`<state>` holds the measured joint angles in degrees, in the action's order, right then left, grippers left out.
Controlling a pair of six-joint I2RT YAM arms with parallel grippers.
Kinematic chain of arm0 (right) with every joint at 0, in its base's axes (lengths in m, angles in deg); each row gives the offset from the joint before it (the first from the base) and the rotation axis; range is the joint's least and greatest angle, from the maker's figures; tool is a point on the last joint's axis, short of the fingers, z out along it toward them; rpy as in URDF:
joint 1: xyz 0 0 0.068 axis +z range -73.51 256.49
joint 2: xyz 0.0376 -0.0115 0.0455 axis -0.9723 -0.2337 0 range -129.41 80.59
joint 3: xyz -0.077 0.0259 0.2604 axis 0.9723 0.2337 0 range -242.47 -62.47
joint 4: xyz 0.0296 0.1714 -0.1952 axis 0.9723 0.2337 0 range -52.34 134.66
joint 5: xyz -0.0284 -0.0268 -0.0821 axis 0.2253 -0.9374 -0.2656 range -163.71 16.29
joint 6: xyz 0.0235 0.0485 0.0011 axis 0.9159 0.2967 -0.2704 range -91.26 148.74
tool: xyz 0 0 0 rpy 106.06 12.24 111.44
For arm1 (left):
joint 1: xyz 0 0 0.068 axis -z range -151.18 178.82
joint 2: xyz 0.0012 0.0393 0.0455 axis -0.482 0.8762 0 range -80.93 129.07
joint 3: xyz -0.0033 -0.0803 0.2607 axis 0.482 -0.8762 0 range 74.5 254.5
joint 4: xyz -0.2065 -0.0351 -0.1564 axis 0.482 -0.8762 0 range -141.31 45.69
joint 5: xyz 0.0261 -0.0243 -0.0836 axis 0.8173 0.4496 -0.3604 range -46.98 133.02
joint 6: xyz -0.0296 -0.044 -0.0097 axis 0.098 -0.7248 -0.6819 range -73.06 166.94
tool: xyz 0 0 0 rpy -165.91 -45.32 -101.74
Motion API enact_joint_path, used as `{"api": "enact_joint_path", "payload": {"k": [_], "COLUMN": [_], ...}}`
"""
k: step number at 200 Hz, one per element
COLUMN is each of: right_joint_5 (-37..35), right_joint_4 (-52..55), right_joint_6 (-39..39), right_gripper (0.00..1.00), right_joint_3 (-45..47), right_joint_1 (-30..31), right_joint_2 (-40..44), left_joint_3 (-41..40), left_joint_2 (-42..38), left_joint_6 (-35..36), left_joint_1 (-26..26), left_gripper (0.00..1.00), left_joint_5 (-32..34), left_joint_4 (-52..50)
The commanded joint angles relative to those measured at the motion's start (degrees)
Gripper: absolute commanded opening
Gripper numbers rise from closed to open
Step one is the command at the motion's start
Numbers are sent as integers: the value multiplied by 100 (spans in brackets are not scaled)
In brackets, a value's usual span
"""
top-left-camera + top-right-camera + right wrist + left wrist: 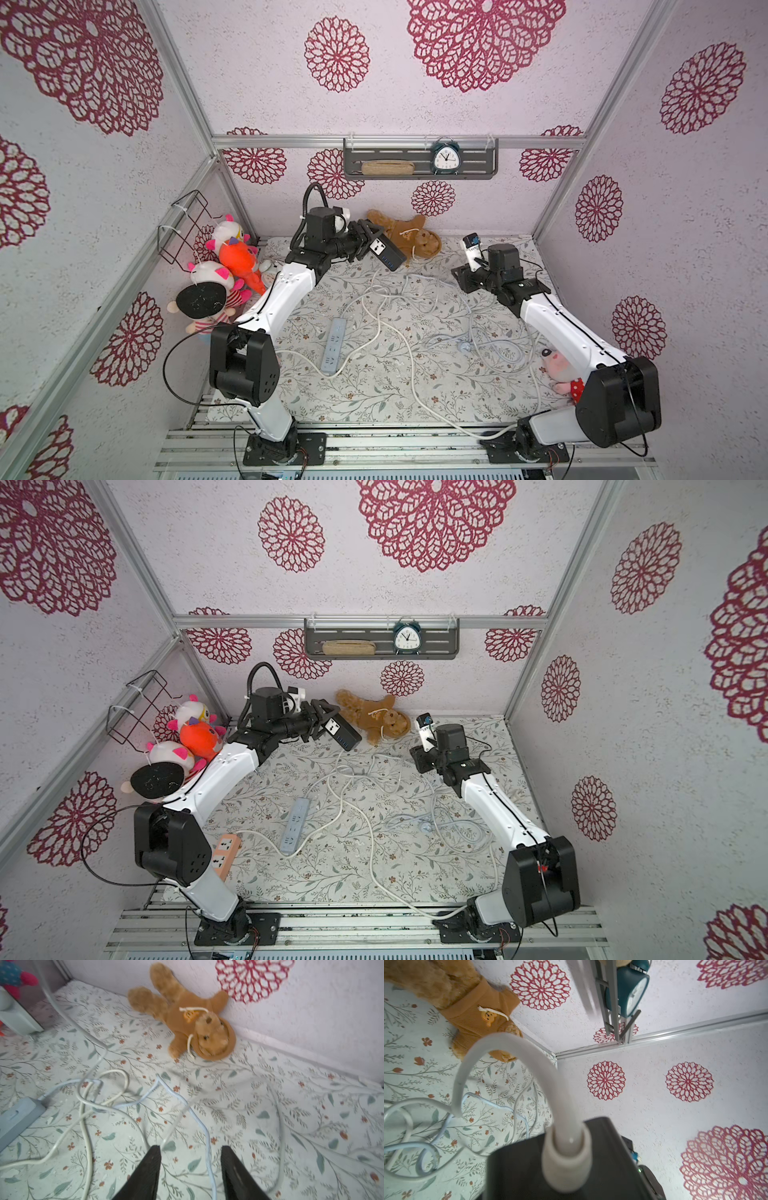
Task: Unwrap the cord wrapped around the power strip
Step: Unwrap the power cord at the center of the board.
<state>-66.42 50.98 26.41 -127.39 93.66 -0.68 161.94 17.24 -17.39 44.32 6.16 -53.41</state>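
Near the back wall, raised above the floral-printed tabletop [365,399], the left gripper [370,242] is clamped on one end of the black rectangular power strip [387,254], which tilts down toward the middle. Its thick white cord [564,1118] leaves the collar at the strip's end, arches over and drops to the table among other loops. No turns show around the black body in both top views, though its underside is hidden, so the unwrapping looks nearly or fully done. The right gripper [190,1147] hangs well above the table, jaws apart and nothing pinched between them; a pale blue cable [207,1136] lies on the cloth beneath the gap. To finish well, the left should hold the strip high and steady while the right takes only the white cord near where it lands and draws it away, checking for a last loop. That pale blue cable and the lead of the flat grey-blue power strip [332,345] mid-table are easy to catch by mistake. A brown teddy bear [409,237] lies just beside the raised strip, and a heap of plush toys [230,266] crowds the left arm.
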Motion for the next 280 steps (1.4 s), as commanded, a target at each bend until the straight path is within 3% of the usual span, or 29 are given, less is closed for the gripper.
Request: {"api": "enact_joint_path", "payload": {"k": [1, 27, 58, 93, 139, 174, 202, 233, 280], "right_joint_5": [177, 44, -267, -380, -651, -855, -926, -917, -884], "right_joint_4": [686, 559, -114, -537, -669, -565, -41, 472, 646], "right_joint_6": [1309, 2106, 2625, 2791, 2731, 2458, 2110, 1831, 1475], "right_gripper": [36, 31, 55, 57, 47, 19, 0, 0, 0], "right_joint_3": [63, 239, 369, 139, -222, -489, -785, -1020, -1605], "right_joint_1": [12, 179, 595, 840, 893, 861, 754, 467, -544], "right_joint_2": [75, -213, -587, -1241, -1967, -2029, -1662, -1129, -1096], "left_joint_3": [287, 375, 379, 378, 431, 397, 384, 644, 861], "left_joint_2": [79, 114, 143, 132, 88, 38, -80, -176, 102], "left_joint_6": [422, 503, 511, 590, 898, 1173, 1852, 3308, 4536], "left_joint_1": [-70, -68, -67, -69, -74, -163, -283, -315, -663], "left_gripper": [0, 0, 0, 0, 0, 0, 0, 0, 0], "left_joint_5": [-793, -789, -788, -826, -1040, -1462, -1846, -1533, -941], "left_joint_4": [-363, -509, -505, -540, -796, -1008, -1582, -3188, -4671]}}
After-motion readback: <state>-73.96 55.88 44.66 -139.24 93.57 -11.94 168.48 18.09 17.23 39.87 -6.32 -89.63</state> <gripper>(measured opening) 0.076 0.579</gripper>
